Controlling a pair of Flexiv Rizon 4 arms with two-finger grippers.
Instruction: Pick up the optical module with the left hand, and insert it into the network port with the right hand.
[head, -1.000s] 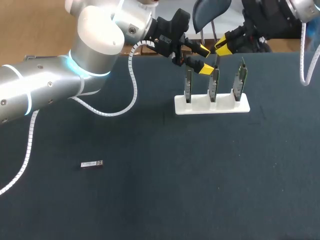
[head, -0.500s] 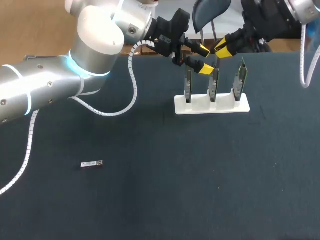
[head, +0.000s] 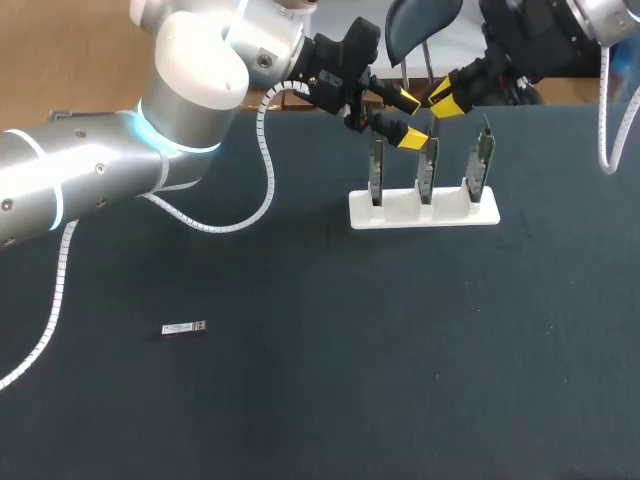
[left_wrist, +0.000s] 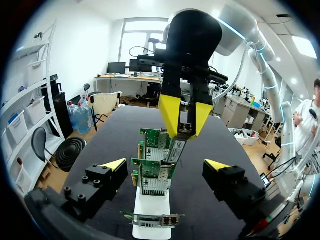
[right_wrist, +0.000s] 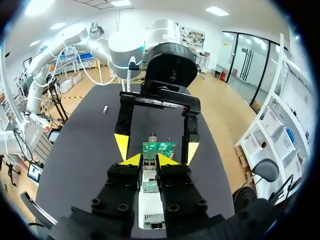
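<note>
Newbie: Handling question on the small silver metal optical module (left_wrist: 178, 146). Looks pinched between the yellow tips of the right gripper (left_wrist: 185, 117), hanging just above the upright green network cards (left_wrist: 152, 177) in the white slotted stand (head: 424, 213). Can't tell which card's port directly below. Any tips before the push?

Oldhand: Probably light and stiff, basically a tiny metal brick, so no flex to fight. Smooth sides though, likely slippery, easy to twist in a two-finger pinch. Best held across the flat long sides toward the back end, leaving the nose free for the port. Wouldn't crush the nose or latch, guessing delicate there. Same for the cards: thin boards standing on edge, probably wobbly under a crooked shove.

Newbie: And the left gripper (head: 408, 119)?

Oldhand: Spread wide, holding nothing, hovering near the stand's left end with the cards ahead of it, untouched. Close to the right one, not touching as far as visible. Also worth noting a second small silver module (head: 184, 328) lying flat on the dark table (head: 300, 420), well apart from the stand. Same deal there: low flat thing, so come straight down and grab across the narrow width, gently
</note>
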